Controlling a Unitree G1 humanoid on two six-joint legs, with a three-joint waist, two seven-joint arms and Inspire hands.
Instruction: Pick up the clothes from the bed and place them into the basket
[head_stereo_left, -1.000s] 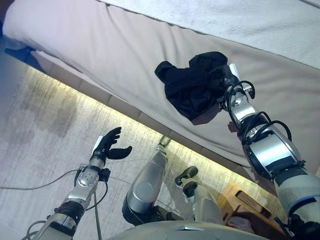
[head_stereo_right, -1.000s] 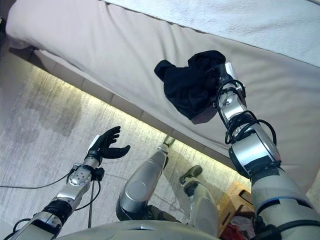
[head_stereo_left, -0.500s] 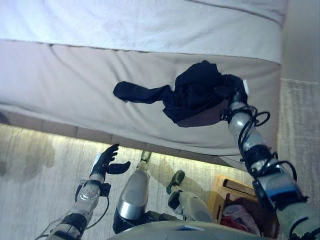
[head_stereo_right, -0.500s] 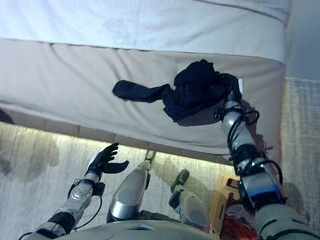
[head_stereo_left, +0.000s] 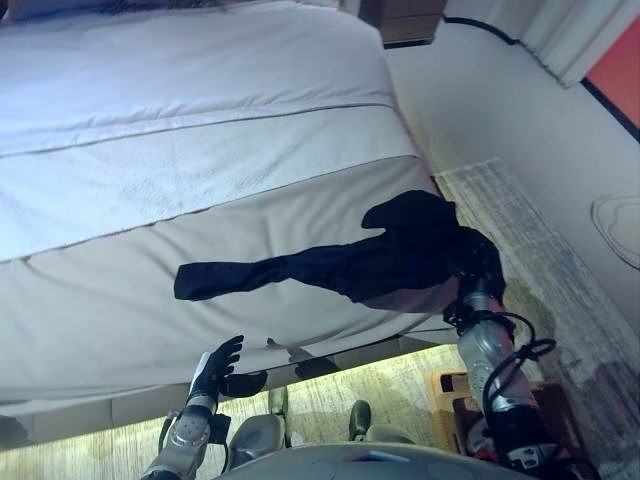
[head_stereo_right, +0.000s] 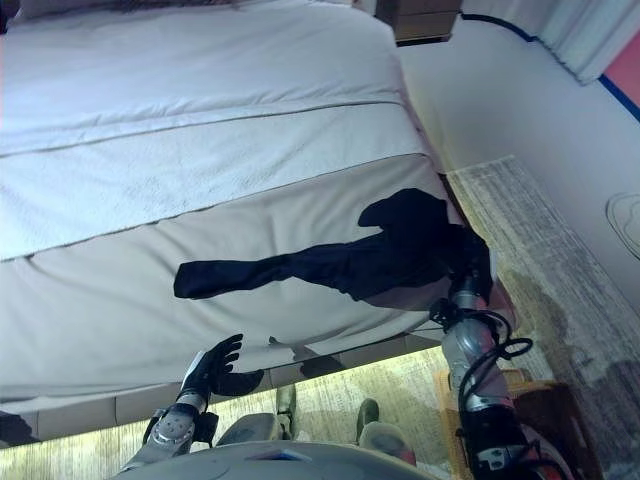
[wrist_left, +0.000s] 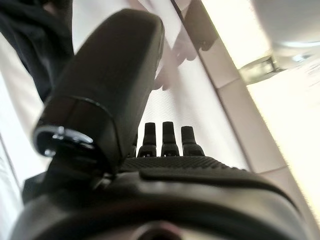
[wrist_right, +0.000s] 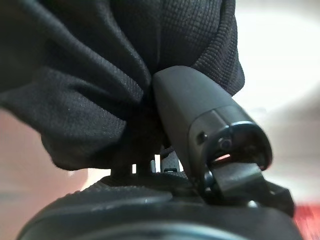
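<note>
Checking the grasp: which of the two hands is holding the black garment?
The right hand, near the bed's corner; its thumb pinches the black garment. The left hand hangs open and empty over the mattress edge.

A plain black garment (head_stereo_left: 380, 262) lies on a beige and white bed (head_stereo_left: 200, 150).

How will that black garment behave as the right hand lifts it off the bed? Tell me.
Probably floppy: the black garment bunches at the right hand while a long part trails limp across the bed. Likely light, since one hand holds it. That trailing end may drag or snag, so the brown basket on the floor could need a high lift.
</note>
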